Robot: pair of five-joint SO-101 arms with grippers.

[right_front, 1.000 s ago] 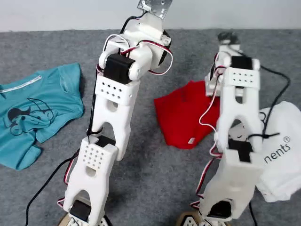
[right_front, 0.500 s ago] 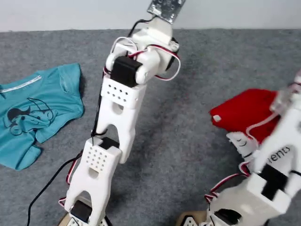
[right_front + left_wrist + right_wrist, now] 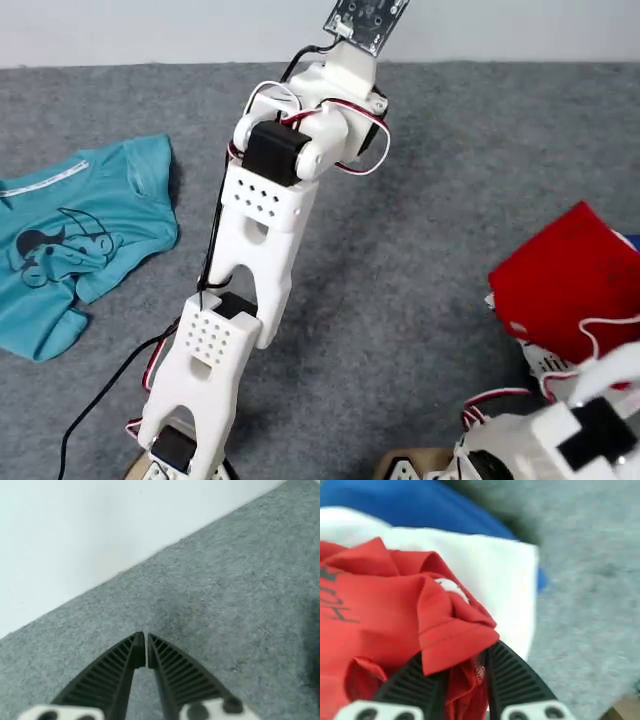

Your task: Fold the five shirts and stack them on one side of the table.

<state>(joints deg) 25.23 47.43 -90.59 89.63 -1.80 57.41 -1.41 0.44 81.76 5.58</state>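
High view, progress: You have the red shirt (image 3: 565, 275) at the right edge of the bench (image 3: 420, 320), on what I judge to be the stacking side. The teal shirt (image 3: 85, 235) lies spread flat at far left, not yet folded.
High view, room: The grey middle between those two shirts is open to you. The left arm (image 3: 260, 230) stands tall through it. The red shirt sits hard against the picture's right edge, so allow little margin there.
Left wrist view, claw: Your left claw (image 3: 145, 637) is pressed together on nothing, above bare bench near the wall (image 3: 75, 540).
Right wrist view, claw: Your right claw (image 3: 457, 655) is clamped on a rumpled fold of the red shirt.
Right wrist view, stack: The red shirt lies over a white shirt (image 3: 495, 570), with a blue shirt (image 3: 420, 505) beneath. I judge this makes red the third of the pile, and at least the teal one is left.
Right wrist view, edges: Bare bench opens just beyond the white shirt's border.
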